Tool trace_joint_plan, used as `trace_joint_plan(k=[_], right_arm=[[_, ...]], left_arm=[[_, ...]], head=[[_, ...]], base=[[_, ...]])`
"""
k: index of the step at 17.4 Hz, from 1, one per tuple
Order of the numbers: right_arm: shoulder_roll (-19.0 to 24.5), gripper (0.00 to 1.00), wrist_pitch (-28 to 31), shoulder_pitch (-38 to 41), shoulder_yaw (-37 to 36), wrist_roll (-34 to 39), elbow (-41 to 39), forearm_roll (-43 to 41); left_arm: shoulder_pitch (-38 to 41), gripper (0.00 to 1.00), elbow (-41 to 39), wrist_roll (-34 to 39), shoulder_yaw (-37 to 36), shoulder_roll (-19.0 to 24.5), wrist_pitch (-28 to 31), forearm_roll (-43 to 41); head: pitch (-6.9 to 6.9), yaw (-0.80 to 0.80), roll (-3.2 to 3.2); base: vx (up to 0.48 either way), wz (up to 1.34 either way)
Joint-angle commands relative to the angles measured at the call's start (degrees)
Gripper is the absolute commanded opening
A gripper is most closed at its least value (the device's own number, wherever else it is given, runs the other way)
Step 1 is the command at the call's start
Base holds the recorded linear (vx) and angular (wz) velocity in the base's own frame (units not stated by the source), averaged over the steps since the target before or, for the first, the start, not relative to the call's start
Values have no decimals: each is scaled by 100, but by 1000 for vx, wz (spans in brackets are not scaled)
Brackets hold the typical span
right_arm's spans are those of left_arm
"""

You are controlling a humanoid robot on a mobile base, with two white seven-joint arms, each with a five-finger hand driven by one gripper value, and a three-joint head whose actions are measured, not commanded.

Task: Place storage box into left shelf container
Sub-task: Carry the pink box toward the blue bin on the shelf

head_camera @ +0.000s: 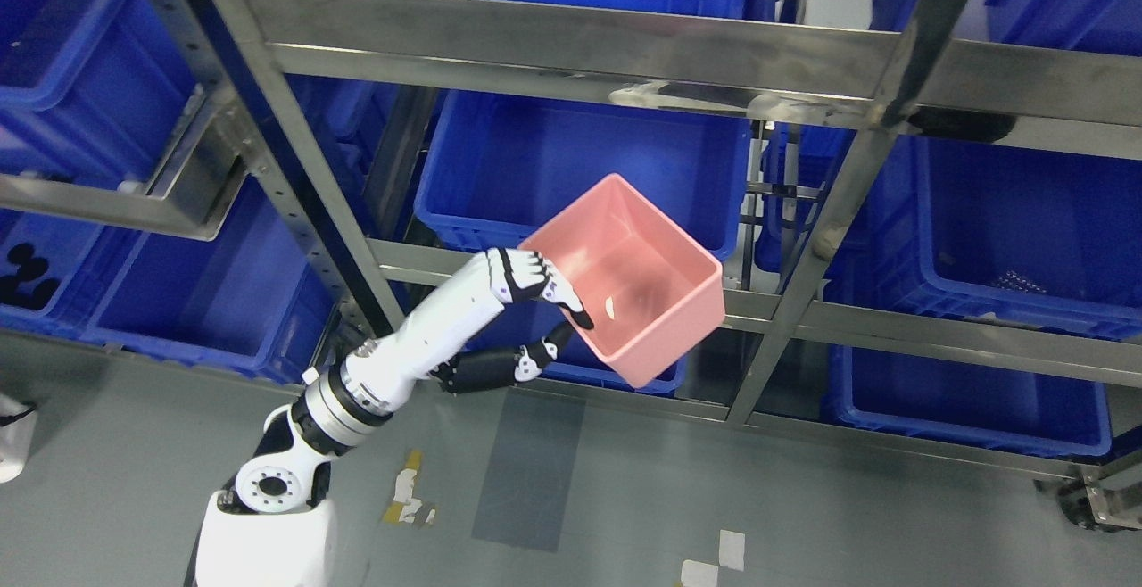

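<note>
My left hand (pixel 558 315) is shut on the near wall of a pink storage box (pixel 651 293), fingers inside the rim and thumb under it. The box is open-topped, tilted, and held in the air in front of the metal shelf. A small white scrap lies inside it. Behind and just above the box sits a large blue shelf container (pixel 571 163) on the middle shelf level, left bay. The right arm is out of view.
A steel rack (pixel 571 43) with upright posts and crossbars holds several blue bins: several at right (pixel 1017 230), ones at left (pixel 205 293), ones below (pixel 964 400). A shelf rail (pixel 419 261) runs just behind my wrist. Grey floor lies below.
</note>
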Motion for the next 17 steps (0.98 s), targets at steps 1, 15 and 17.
trace_joint_plan(k=[1,15,17], right_arm=[[-100,100,-4,44,0,1,-100,-18],[-100,100,-4,44,0,1,-100,-18],[-100,100,-4,44,0,1,-100,-18]], left_arm=[[176,2,656,-9,1,100,-3,-22],[-781,1,2731,44,1065,100,102,-1524],[-1018,1,3125,44,1285,100,120,-1699]], head=[[0,0,0],[0,0,0],[-1,0,0]], base=[[99,-253],[60,-151],[24,-62]])
